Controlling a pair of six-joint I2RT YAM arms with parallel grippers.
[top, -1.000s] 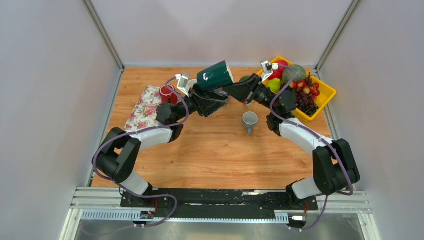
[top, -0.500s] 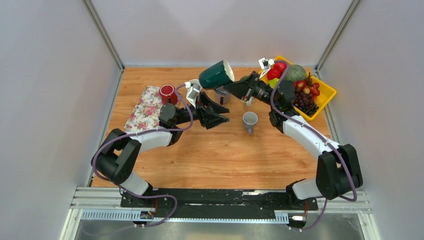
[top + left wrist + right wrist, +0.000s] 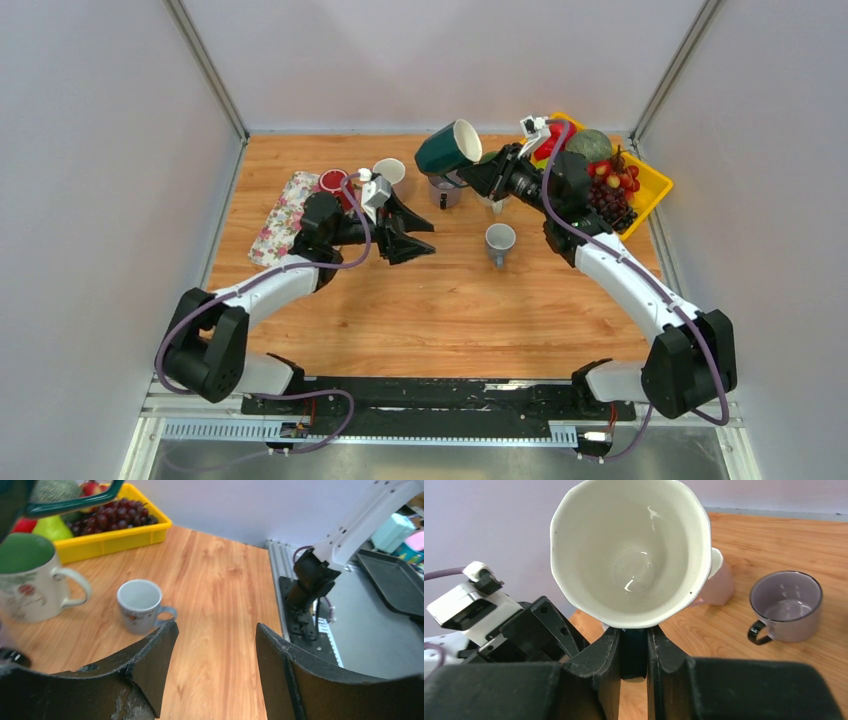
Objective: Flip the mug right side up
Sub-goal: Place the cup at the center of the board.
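While the right gripper clamps the green mug by its handle, mouth tipped toward two o'clock, the left gripper gapes empty.

Left gripper withdrawn leftward; mug tipped upward.

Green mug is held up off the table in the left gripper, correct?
Not the left: the right gripper holds the green mug up off the table, as the right wrist view shows. The left gripper is open and empty.
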